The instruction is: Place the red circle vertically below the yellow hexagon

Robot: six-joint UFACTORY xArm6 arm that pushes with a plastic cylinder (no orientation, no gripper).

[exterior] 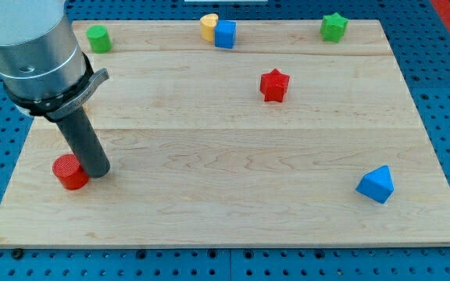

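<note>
The red circle (69, 172) lies on the wooden board near the view's left edge, low down. My tip (97, 171) rests right next to it, touching its right side. A yellow heart sits at the view's top centre, pressed against the left side of a blue cube (225, 34). The rod and arm hide part of the board above the red circle.
A green cylinder-like block (98, 37) sits at the top left, a green star (333, 26) at the top right, a red star (273, 85) right of centre, and a blue triangle (376, 184) at the lower right. The board's edge (225, 240) runs along the bottom.
</note>
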